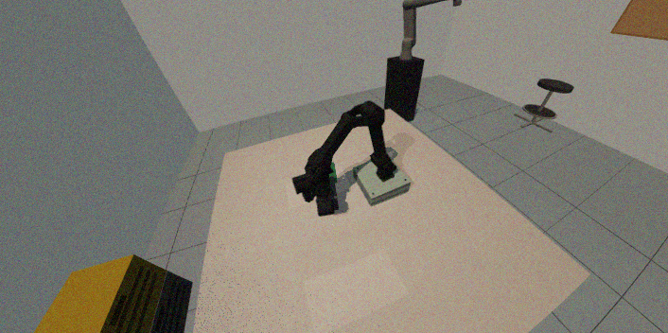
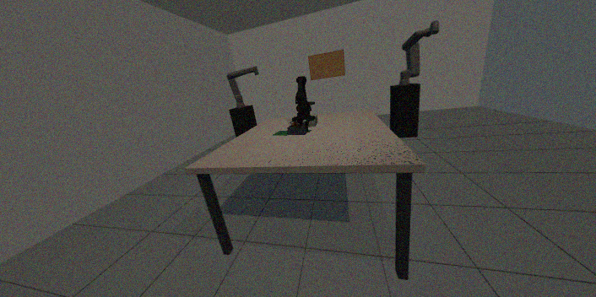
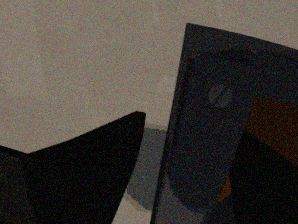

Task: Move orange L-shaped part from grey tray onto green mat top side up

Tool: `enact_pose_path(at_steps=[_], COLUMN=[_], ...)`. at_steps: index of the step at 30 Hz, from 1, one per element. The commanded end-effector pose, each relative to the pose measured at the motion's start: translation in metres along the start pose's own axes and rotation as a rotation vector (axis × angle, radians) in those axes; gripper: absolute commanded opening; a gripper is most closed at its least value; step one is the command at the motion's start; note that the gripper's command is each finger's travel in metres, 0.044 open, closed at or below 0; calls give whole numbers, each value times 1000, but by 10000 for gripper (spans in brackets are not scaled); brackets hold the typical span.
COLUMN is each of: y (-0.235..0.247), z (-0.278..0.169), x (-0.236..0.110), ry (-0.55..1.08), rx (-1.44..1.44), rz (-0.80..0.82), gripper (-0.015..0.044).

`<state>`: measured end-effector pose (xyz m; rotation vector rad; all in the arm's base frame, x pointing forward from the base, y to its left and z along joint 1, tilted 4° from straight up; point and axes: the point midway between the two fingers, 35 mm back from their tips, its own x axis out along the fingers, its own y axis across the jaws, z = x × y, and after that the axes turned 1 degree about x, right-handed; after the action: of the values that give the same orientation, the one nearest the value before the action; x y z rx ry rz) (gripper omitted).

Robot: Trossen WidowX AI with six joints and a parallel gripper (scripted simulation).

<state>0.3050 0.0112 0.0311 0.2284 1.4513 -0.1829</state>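
The grey tray (image 1: 327,207) (image 2: 298,131) (image 3: 220,45) sits on the table in shadow. Part of the orange part (image 3: 272,116) shows at the right of the wrist view, partly covered by a finger. A small orange patch shows just above the tray in the exterior view, so one end looks raised; the exact tilt is hard to tell. My gripper (image 3: 188,130) is partly open with nothing between its fingers. Its right finger is over the tray at the part, its left finger beyond the tray's edge. The green mat (image 1: 334,173) (image 2: 280,133) lies beside the tray, largely hidden by the arm in the top view.
The arm's pale base block (image 1: 388,188) stands close beside the tray on the table (image 1: 265,250) (image 2: 270,151). A yellow and black cabinet (image 1: 90,292), a stool (image 1: 555,85) and another arm on a black pedestal (image 1: 403,89) stand off the table.
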Motion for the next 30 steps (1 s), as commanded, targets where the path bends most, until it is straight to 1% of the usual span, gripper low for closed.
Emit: enact_pose_path(at_steps=[1, 6, 10, 12, 14, 18, 19, 30], y=[1, 10, 11, 10, 9, 1, 0, 2], z=[0, 0, 0, 1, 3, 2, 1, 4], x=[-2, -11, -12, -20, -40, -95, -104, -104], ry=[1, 4, 5, 4, 4, 4, 4, -8], rx=[1, 6, 6, 6, 6, 6, 6, 12], rz=[-1, -6, -6, -6, -6, -7, -7, -1], gripper=[180, 180, 180, 180, 180, 180, 180, 180])
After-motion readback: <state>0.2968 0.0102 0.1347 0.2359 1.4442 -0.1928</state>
